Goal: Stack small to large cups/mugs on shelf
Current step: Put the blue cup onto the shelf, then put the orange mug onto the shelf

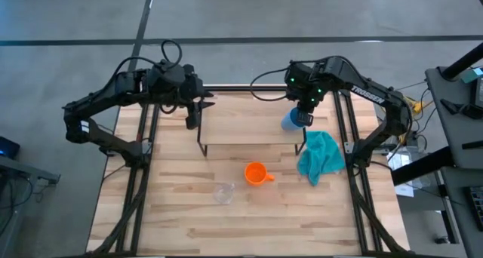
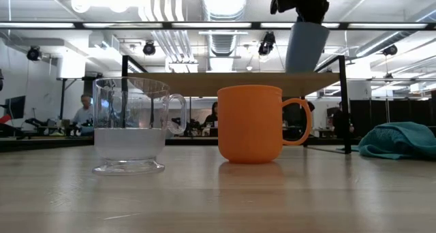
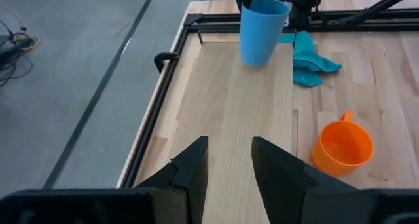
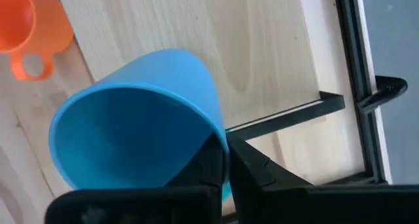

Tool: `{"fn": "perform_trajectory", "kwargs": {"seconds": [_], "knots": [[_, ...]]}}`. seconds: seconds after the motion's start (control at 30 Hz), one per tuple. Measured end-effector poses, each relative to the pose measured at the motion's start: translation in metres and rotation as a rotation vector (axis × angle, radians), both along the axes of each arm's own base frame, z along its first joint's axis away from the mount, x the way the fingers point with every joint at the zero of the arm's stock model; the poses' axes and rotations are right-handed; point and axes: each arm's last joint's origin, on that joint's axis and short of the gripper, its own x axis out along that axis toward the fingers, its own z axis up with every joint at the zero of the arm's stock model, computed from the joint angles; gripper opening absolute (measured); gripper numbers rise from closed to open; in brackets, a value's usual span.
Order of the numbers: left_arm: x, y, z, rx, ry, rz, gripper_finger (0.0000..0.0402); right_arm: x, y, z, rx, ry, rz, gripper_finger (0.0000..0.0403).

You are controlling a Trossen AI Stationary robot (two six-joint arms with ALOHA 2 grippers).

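Note:
The light blue cup (image 1: 292, 121) is in my right gripper (image 4: 227, 160), which is shut on it over the right end of the shelf (image 1: 249, 130). In the low view the cup (image 2: 306, 45) has its base at or just above the shelf board (image 2: 204, 83); which, I cannot tell. The orange mug (image 1: 256, 173) stands on the table in front of the shelf. The clear glass (image 1: 223, 191) stands nearer, to its left. My left gripper (image 3: 229, 165) is open above the shelf's left end and holds nothing. My right gripper holds the light blue cup by its rim (image 4: 221, 137), one finger inside the mouth and one outside on the wall. The fingers come from above, pointing down. The cup hangs below them, nearly upright with its mouth up, over the shelf's right end.
A teal cloth (image 1: 321, 156) lies crumpled on the table, right of the shelf and the mug. The shelf's thin black legs (image 2: 345, 110) stand at its ends. Bare shelf board (image 3: 249, 106) stretches between the two grippers. People sit in the room beyond the table.

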Motion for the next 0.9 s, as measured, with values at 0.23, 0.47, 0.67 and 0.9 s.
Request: {"fn": "perform_trajectory", "kwargs": {"seconds": [0.23,0.47,0.67,0.9], "knots": [[0.001,0.000,0.001,0.004,-0.018,0.000,0.0105,0.000,0.000,-0.002,-0.025,0.019,-0.001,0.0025],[0.001,0.000,0.001,0.004,-0.017,-0.001,0.0105,-0.001,-0.002,-0.004,-0.070,0.048,0.013,0.0070],[0.002,0.000,-0.002,0.003,-0.007,-0.001,0.0105,0.000,-0.003,0.000,-0.101,0.030,0.008,0.0114],[0.005,0.001,-0.008,0.000,0.010,-0.001,0.0105,0.003,-0.004,0.009,-0.128,-0.035,0.001,0.0142]]}}
